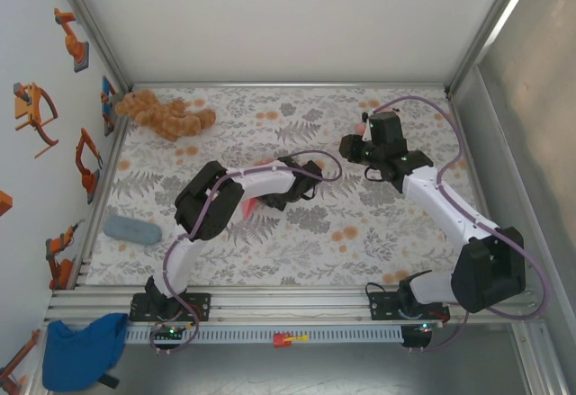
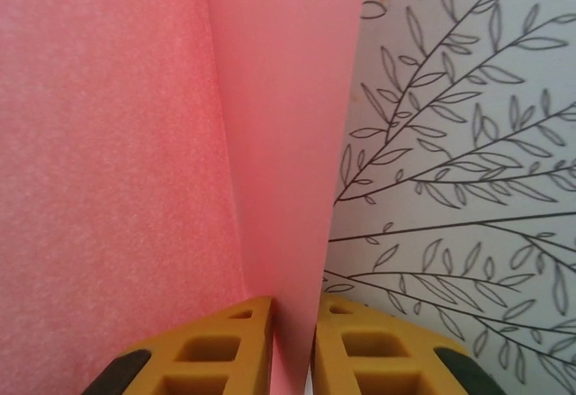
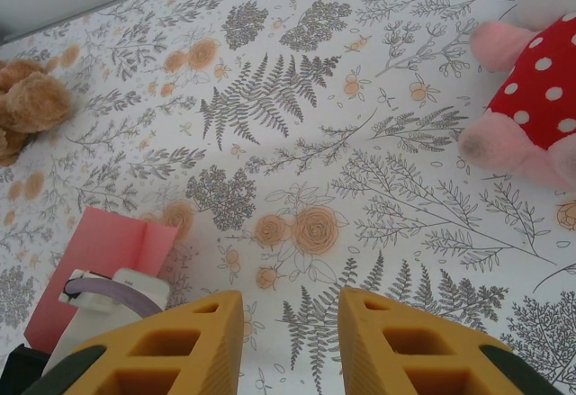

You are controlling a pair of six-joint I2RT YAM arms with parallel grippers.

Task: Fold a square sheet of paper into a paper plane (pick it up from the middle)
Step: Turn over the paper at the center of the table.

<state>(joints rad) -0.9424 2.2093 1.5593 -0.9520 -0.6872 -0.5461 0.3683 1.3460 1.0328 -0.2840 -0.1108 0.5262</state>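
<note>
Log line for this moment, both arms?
left gripper: slightly open around sheet of paper, creased | right gripper: open, empty | stage: folding unfinished

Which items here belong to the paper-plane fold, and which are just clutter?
Job in hand:
square sheet of paper, between the left gripper's parted fingers
right gripper, open

Lying about:
brown plush toy
pink plush toy
grey-blue pad
blue cloth

Looks like a robotics lab test cell to me, not anyone's home. There's a silver aluminium extrusion frame (image 1: 90, 26) around plain white wall panels (image 1: 288, 17). A white and black robot arm (image 1: 261, 179) and its twin (image 1: 445, 206) are bolted to a slotted metal rail (image 1: 288, 309). Orange cartoon robot-arm stickers (image 1: 70, 40) cover the side wall. The floral printed tablecloth (image 1: 306, 233) and fuzzy plush toys (image 1: 162, 114) are the only homey bits.
</note>
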